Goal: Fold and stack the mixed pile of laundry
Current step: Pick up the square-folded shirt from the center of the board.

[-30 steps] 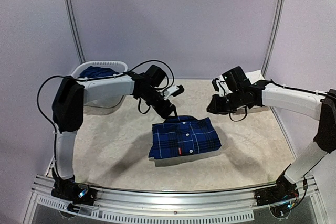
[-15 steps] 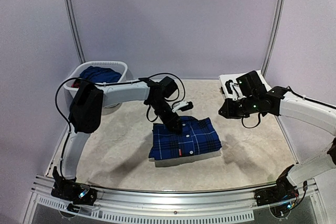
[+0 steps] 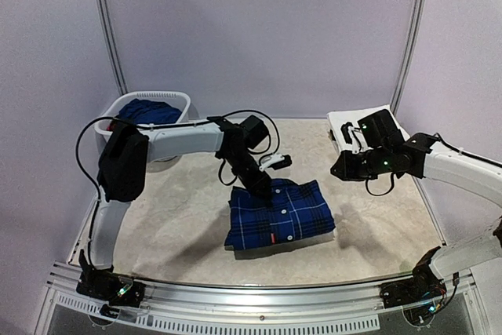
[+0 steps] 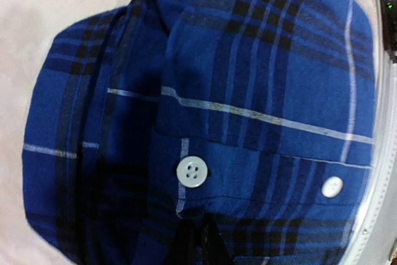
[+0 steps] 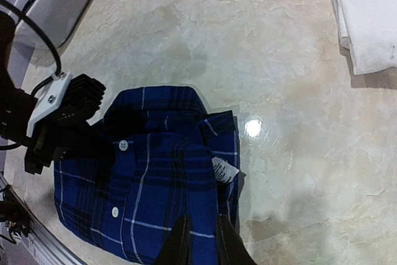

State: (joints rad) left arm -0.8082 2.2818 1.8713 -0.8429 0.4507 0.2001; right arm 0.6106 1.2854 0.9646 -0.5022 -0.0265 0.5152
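Observation:
The navy plaid shirt (image 3: 278, 213) (image 5: 149, 178) lies folded in the middle of the table, buttons up. My left gripper (image 3: 263, 186) (image 4: 205, 246) is down on its back left part, shut, with its tips pinched into the cloth (image 4: 248, 91) below a white button (image 4: 192, 171). My right gripper (image 3: 339, 170) (image 5: 201, 246) hovers above the shirt's right edge, its fingers a narrow gap apart with nothing between them. Folded white trousers (image 3: 353, 119) (image 5: 366, 17) lie at the back right. A solid blue piece (image 3: 149, 110) sits in the basket.
The oval white basket (image 3: 118, 107) (image 5: 56, 4) stands at the back left corner. Grey poles rise at the back on both sides. The metal rail with both arm bases (image 3: 259, 304) runs along the near edge. A white label (image 5: 224, 170) sticks out of the shirt's right side.
My left gripper came down onto the shirt and closed. The shirt shifted slightly right and nearer. The right arm drew back to the right and is still moving.

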